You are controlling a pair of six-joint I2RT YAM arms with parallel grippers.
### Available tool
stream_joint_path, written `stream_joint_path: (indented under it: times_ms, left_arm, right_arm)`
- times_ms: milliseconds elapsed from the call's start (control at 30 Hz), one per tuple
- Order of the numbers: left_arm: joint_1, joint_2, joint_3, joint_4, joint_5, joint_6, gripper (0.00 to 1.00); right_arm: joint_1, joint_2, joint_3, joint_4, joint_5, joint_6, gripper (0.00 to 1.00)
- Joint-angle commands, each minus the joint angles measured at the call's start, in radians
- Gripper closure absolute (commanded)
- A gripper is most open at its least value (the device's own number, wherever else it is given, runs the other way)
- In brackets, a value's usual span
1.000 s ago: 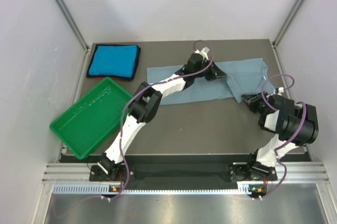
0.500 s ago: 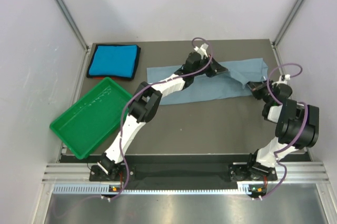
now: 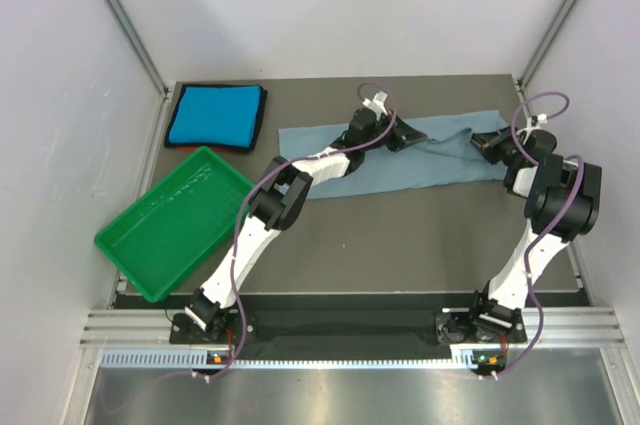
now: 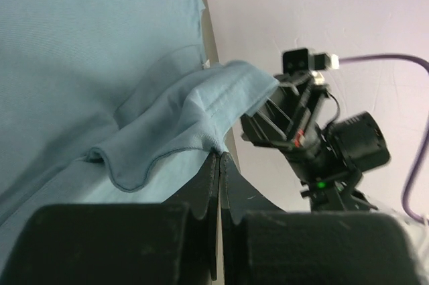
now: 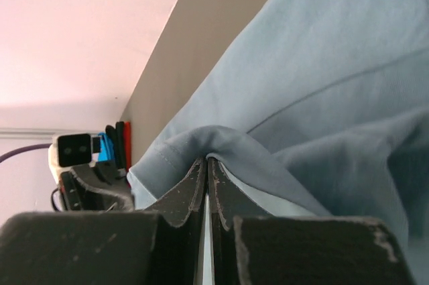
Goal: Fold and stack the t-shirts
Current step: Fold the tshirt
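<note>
The grey-blue t-shirt [image 3: 380, 170] lies in a long strip across the back of the table. My left gripper [image 3: 403, 135] is shut on its far edge near the middle; the left wrist view shows a hemmed fold [image 4: 201, 110] pinched at the fingertips of that gripper [image 4: 220, 155]. My right gripper [image 3: 483, 143] is shut on the shirt's right end, and in the right wrist view a rounded fold of cloth [image 5: 221, 141] is clamped in this gripper [image 5: 206, 159]. The turquoise t-shirt [image 3: 215, 115] sits folded at the back left corner.
A green plastic tray [image 3: 130, 245] stands at the left front, tilted against the table's left edge. White walls and metal posts close in the back and sides. The right arm [image 4: 315, 137] shows close behind the fold in the left wrist view.
The right gripper has shut on the shirt's right end and carried it from the front right up toward the back edge. The left gripper has shifted slightly, still shut on the cloth.
</note>
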Motion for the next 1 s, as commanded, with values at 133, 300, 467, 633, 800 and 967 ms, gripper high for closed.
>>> stream_joint_path:
  times_ms: [133, 300, 467, 633, 800, 967]
  left_arm:
    - [0.004, -0.025, 0.037, 0.087, 0.0, 0.047, 1.0]
    - [0.012, -0.022, 0.042, 0.083, -0.005, 0.061, 1.0]
    - [0.013, -0.014, 0.061, 0.082, -0.008, 0.087, 1.0]
    - [0.019, -0.016, 0.066, 0.091, -0.011, 0.113, 1.0]
    - [0.027, -0.016, 0.066, 0.087, -0.03, 0.143, 1.0]
    - [0.035, -0.008, 0.072, 0.077, -0.045, 0.176, 1.0]
  right_arm:
    - [0.027, 0.097, 0.181, 0.055, -0.074, -0.031, 1.0]
    - [0.044, 0.126, 0.239, 0.081, -0.065, -0.039, 1.0]
    - [0.069, 0.162, 0.314, 0.084, -0.074, -0.053, 1.0]
    - [0.095, 0.215, 0.399, 0.145, -0.087, -0.018, 1.0]
    - [0.109, 0.283, 0.465, 0.2, -0.088, 0.024, 1.0]
    - [0.129, 0.343, 0.523, 0.318, -0.093, 0.079, 1.0]
